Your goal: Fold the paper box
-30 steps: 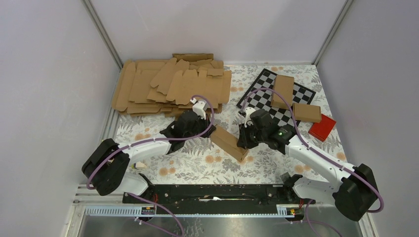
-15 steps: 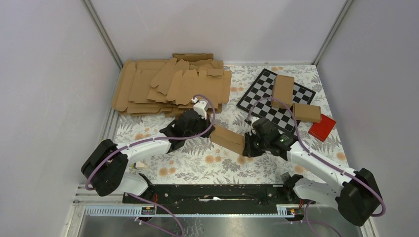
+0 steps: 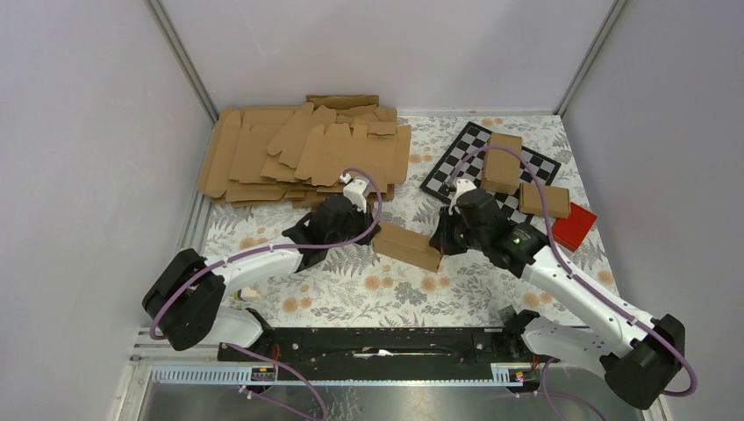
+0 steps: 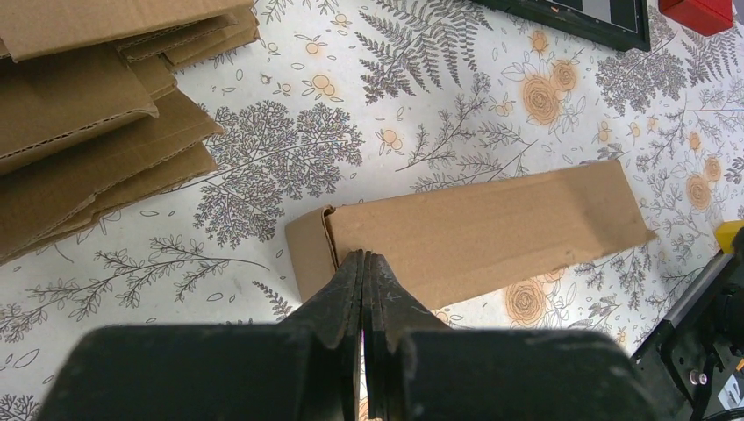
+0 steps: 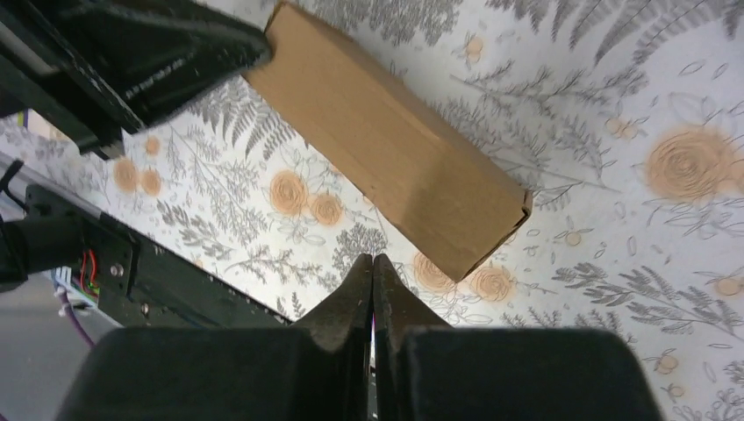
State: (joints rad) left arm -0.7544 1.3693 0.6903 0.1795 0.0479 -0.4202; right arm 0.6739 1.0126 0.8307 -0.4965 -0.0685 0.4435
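Left end effector [image 4: 363,257], closed, covers part of the paper box [image 4: 491,224].

Even bright light, soft shadows, sharp

one paper box [image 3: 406,246] lies between both pairs of jaws, and beyond the right jaws are two other cartons [image 3: 502,163] [image 3: 543,200], one checkerboard [image 3: 456,167] and one red block [image 3: 574,226].

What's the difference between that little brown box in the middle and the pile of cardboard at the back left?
The paper box is folded up into an oblong carton; the flat blanks lie unfolded, with their flaps spread out. The paper box lies alone; the flat blanks are stacked in an overlapping heap. Both are the same plain brown cardboard.
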